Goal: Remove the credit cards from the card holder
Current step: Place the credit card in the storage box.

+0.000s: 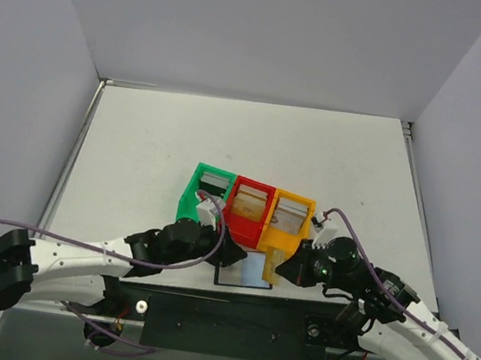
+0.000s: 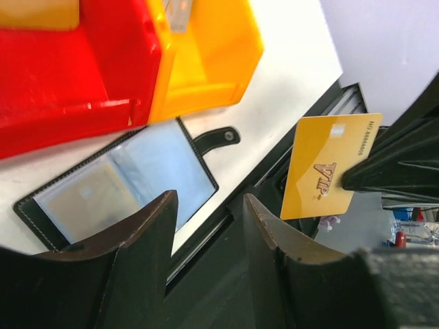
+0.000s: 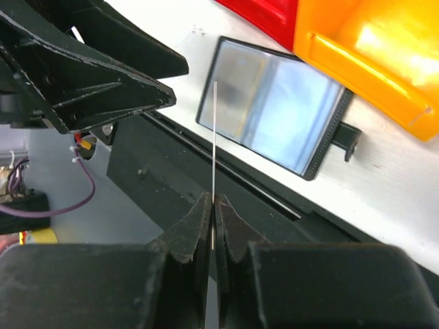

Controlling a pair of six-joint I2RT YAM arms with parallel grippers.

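**Gold card held clear of its holder**

The right end effector [image 3: 213,203] is clamped on a gold credit card [image 2: 329,164]. It grips the card by one edge and holds it upright in the air over the near edge of the white surface [image 1: 155,150], just to the right of the black card holder [image 2: 123,181]. From the right wrist camera the card shows edge-on, a thin pale line rising from between the pressed-together fingers. The left wrist camera shows its face, with raised lettering in the middle and a row of digits along one long side.

The card holder lies flat on the surface at its near edge with its clear window facing up. A stitched black border runs around the window, and a snap strap juts from one short side. It sits just in front of the red bin [image 1: 246,221] and the orange bin [image 1: 291,236]; whether it touches them cannot be told.

The left end effector [image 2: 209,229] hangs over the holder's far left part — fingers apart, nothing between them.

The red and orange bins are joined in a row with a green bin [image 1: 193,196]. Each has a card standing inside: a grey card [image 1: 215,179] in the green, a tan card [image 1: 252,202] in the red, and a pale card [image 1: 292,210] in the orange.
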